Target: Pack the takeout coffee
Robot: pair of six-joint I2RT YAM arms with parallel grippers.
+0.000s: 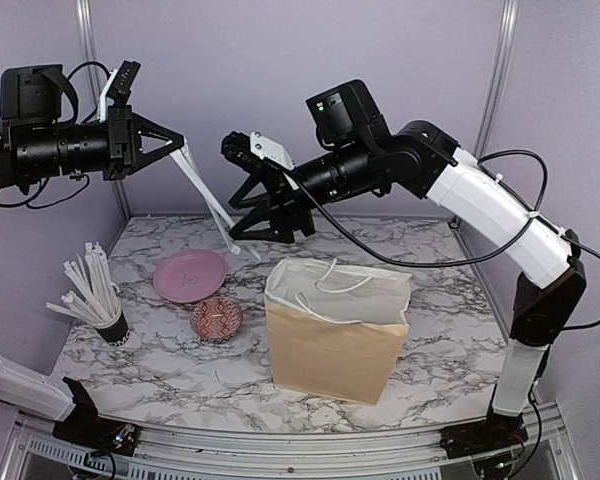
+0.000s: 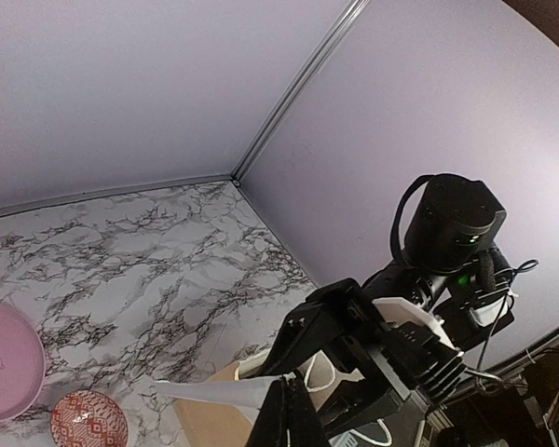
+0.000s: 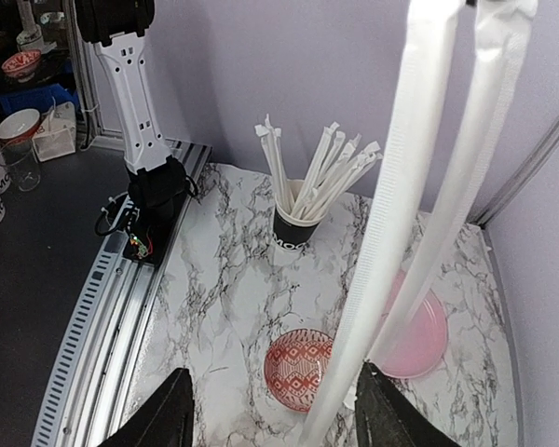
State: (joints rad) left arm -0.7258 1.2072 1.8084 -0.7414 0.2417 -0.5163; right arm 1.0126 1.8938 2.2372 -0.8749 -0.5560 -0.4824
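Note:
The takeout coffee is out of view. High at the back left, my left gripper [image 1: 185,146] is shut on the top ends of two paper-wrapped white straws [image 1: 212,205], which hang slanting down to the right. In the left wrist view its closed fingertips [image 2: 293,384] pinch the straws [image 2: 214,391]. My right gripper [image 1: 242,222] is open around the lower ends of the straws. In the right wrist view the straws [image 3: 401,205] drop between its spread fingers [image 3: 172,410], close to the right one. A brown paper bag [image 1: 330,340] stands open just below and to the right.
A dark cup of wrapped straws [image 1: 110,325] stands at the left. A pink plate [image 1: 190,275] and a small red patterned bowl [image 1: 217,318] lie between it and the bag. White bag handles [image 1: 330,285] droop into the bag's mouth.

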